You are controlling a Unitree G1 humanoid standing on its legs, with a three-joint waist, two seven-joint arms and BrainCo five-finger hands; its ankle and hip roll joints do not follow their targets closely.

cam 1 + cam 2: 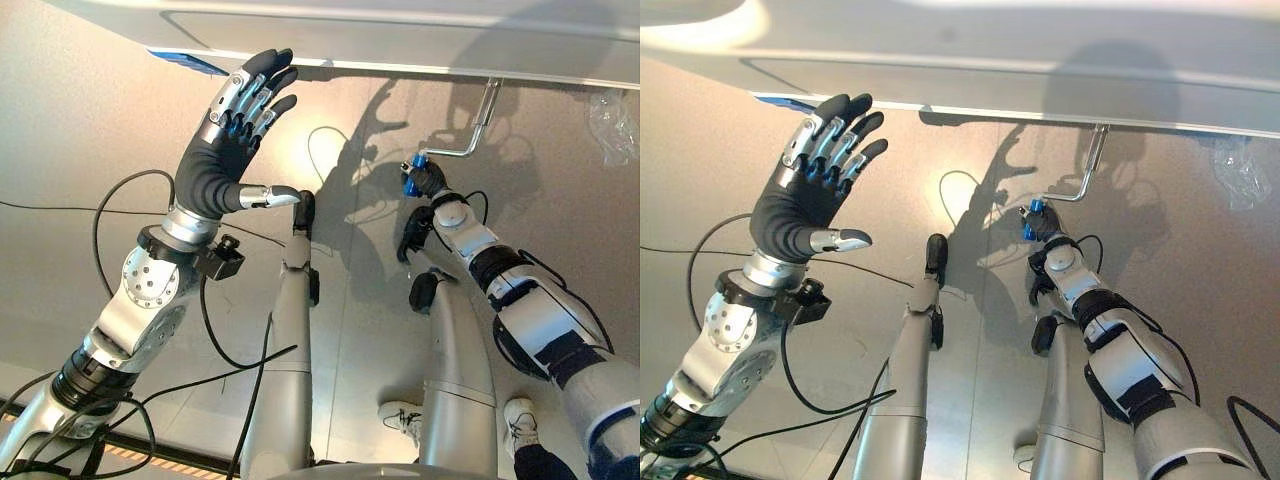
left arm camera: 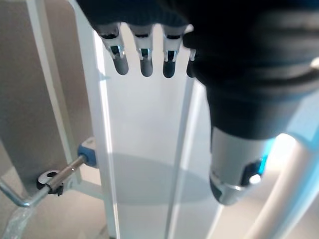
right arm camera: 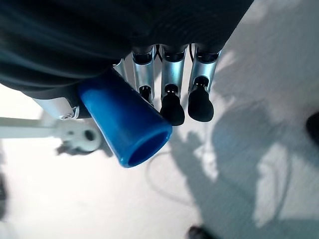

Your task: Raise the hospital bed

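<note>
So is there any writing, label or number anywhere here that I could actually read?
None can be read.
Blue sticker on the edge of the bed frame: any print on it is too small to read.
Blue crank handle, held in the right hand: plain, no print.
Left hand, raised open near the frame: no markings legible.

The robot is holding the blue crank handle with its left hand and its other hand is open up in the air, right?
Not quite. It is the right hand that is curled round the blue crank handle, as the right wrist view shows. The left hand is the one held open in the air below the edge of the bed.
</note>
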